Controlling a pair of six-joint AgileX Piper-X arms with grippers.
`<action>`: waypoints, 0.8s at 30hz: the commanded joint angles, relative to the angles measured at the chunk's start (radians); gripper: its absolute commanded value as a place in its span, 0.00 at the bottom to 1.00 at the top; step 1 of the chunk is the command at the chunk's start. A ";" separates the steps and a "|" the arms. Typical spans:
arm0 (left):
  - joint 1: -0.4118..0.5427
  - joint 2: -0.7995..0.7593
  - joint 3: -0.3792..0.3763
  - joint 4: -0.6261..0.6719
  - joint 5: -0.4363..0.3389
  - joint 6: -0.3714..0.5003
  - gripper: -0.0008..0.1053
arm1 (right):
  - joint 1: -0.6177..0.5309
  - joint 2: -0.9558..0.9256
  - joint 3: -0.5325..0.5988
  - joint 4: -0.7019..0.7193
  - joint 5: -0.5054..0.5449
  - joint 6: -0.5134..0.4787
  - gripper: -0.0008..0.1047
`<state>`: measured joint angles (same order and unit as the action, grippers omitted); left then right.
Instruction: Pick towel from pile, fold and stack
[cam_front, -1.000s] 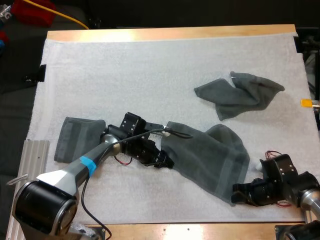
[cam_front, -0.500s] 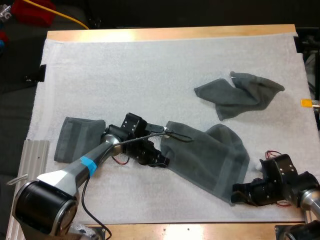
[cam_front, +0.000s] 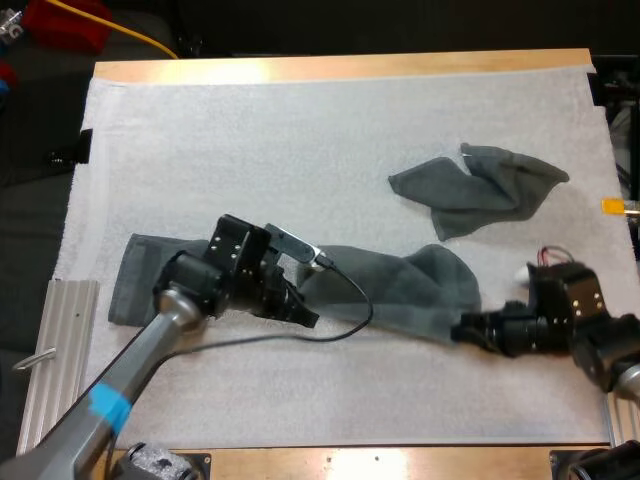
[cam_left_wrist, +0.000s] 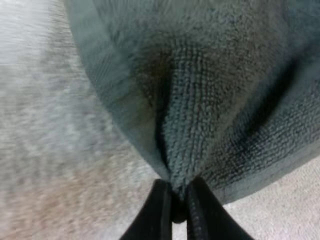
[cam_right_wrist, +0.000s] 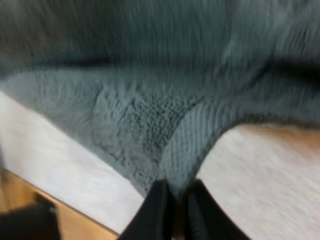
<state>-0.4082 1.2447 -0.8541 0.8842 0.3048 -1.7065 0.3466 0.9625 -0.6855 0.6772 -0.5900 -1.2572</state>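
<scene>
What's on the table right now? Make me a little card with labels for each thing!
left tool: shut on one end of the stretched towel
right tool: shut on that towel's other end
stretched towel: spans between the two tools, over the white mat
crumpled towel: lies by itself on the mat, beyond the stretched towel, toward the right
flat towel: lies at the mat's left side, behind the left tool

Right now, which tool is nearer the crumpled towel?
Right. The right tool grips one end of the stretched towel, nearside of the crumpled towel; the left tool holds the other end, farther to the left.
</scene>
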 joint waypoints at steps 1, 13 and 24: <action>-0.002 -0.037 -0.036 0.016 -0.022 0.005 0.01 | -0.003 -0.006 -0.047 0.007 0.011 0.005 0.03; 0.000 -0.074 -0.312 0.059 -0.105 0.005 0.01 | -0.003 0.012 -0.292 -0.023 0.151 0.016 0.03; -0.120 -0.155 -0.436 0.394 -0.255 0.043 0.01 | 0.224 0.009 -0.449 0.259 0.268 -0.069 0.03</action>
<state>-0.5262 1.0994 -1.2826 1.2669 0.1011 -1.6646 0.5562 0.9896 -1.1229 0.9152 -0.3411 -1.3119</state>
